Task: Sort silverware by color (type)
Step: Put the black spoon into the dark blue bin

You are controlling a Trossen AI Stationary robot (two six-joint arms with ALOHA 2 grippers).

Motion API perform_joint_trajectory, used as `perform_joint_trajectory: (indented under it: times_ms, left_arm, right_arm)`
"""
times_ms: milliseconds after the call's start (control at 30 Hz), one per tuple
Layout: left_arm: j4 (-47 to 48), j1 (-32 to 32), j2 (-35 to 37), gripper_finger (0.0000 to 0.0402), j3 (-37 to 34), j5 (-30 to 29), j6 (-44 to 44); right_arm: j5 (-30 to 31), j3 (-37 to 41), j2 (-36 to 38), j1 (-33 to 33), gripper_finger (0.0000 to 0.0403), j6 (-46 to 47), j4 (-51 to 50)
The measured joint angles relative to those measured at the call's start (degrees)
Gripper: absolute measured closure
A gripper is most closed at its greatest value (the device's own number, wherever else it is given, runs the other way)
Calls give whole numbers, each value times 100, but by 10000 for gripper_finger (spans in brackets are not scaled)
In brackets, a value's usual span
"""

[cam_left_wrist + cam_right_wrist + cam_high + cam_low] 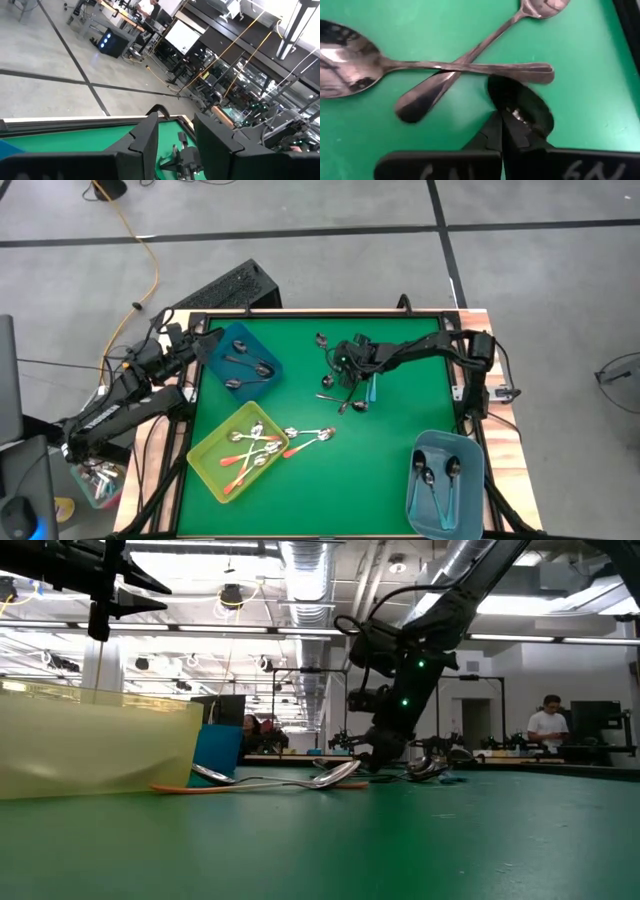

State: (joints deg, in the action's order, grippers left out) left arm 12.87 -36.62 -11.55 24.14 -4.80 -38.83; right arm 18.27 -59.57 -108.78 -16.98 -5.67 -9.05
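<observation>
A loose heap of dark grey spoons lies on the green table at its middle far part, with a teal-handled one beside it. My right gripper slants down into this heap and is shut on one dark spoon. Just beyond it, two more dark spoons lie crossed on the mat. Two orange-handled spoons rest flat on the table near the yellow bin. My left gripper hangs open and level above the dark blue bin, holding nothing. My right gripper pinches the rim of the dark spoon's bowl between its two fingertips. The fingers slant down from the table's right. The bowl lies on the mat; the fingers hide the handle.
The yellow bin at the near left holds orange-handled spoons. The light blue bin at the near right holds teal-handled ones, and the dark blue bin holds dark ones. A person stands far behind the table.
</observation>
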Motion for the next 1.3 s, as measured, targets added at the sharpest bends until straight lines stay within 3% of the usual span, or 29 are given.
perform_joint_trajectory:
  times_ms: [367, 500, 700, 900, 1067, 1200, 1300]
  left_arm:
    - [19, 0, 0, 292, 0, 48, -130]
    - [19, 0, 0, 292, 0, 50, -210]
    - [19, -1, 0, 292, 0, 50, -333]
    - [28, 0, 0, 292, 0, 52, -452]
    - [50, -2, 0, 292, 0, 52, -524]
    - [120, -1, -1, 292, 0, 50, -549]
    - [168, -1, 0, 292, 0, 50, -549]
  right_arm:
    - [-40, 11, 623, 284, 399, 389, -344]
    - [-49, 10, 1038, 358, 388, 957, -600]
    - [-240, 7, 1908, 293, 329, 2293, -1670]
    - [-325, 7, 2399, 171, 238, 3768, -2517]
    - [-157, -4, 2149, 200, 175, 3975, -2556]
    - [-43, 7, 1686, 95, 164, 4068, -2235]
    - [-227, 7, 1376, 29, 164, 3279, -1519]
